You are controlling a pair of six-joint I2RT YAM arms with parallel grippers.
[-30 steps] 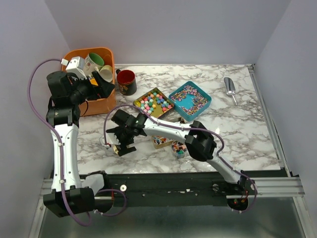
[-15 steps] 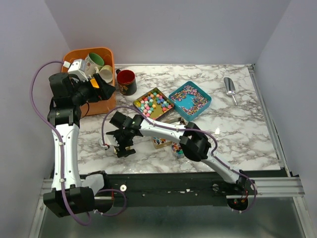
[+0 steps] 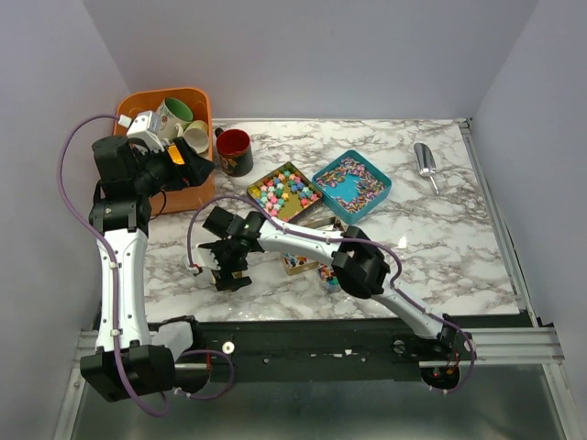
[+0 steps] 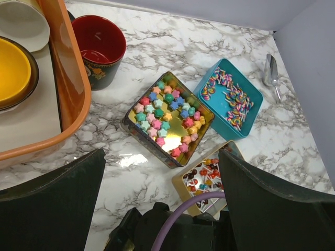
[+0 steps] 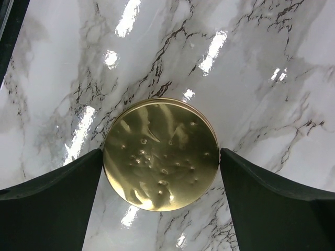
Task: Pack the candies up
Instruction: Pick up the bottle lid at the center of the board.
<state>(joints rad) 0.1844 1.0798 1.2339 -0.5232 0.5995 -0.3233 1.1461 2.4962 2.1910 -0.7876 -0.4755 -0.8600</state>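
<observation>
2 hands spread wide: candies (image 4: 166,116) lie ahead of left hand (image 4: 162,157), right hand (image 5: 161,152) flanks gold lid (image 5: 160,157).

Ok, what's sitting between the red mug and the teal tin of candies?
The square gold tin of star-shaped candies, with the red mug and teal tin either side. The left wrist view shows it best.

Pastel star-shaped candies (image 4: 166,119) lay loose in a square gold tin (image 4: 146,147). Striped candies (image 4: 229,98) sat in the teal tin (image 4: 251,90) beside it. Small round lollipops lay in a nearer gold tin (image 4: 178,182).
</observation>
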